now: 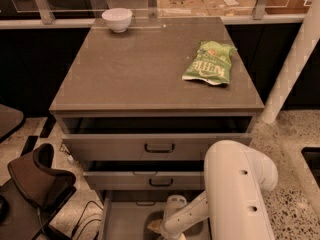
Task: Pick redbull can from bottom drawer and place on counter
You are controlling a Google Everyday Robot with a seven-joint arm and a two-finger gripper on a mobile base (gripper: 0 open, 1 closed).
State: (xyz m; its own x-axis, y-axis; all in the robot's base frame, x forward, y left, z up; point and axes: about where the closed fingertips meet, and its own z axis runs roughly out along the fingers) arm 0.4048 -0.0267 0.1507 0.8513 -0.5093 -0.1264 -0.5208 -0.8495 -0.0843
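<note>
The bottom drawer is pulled open at the foot of the grey cabinet, and its plain grey floor shows on the left. My white arm reaches down into it from the lower right. My gripper is low inside the drawer, near the frame's bottom edge and partly hidden by the wrist. The redbull can is not visible; it is hidden or out of view. Above the drawers lies the counter, a flat grey-brown top.
A green snack bag lies on the counter's right side and a white bowl stands at its back left. The two upper drawers are slightly open. A dark chair and cables sit on the floor at the left. A white post rises at the right.
</note>
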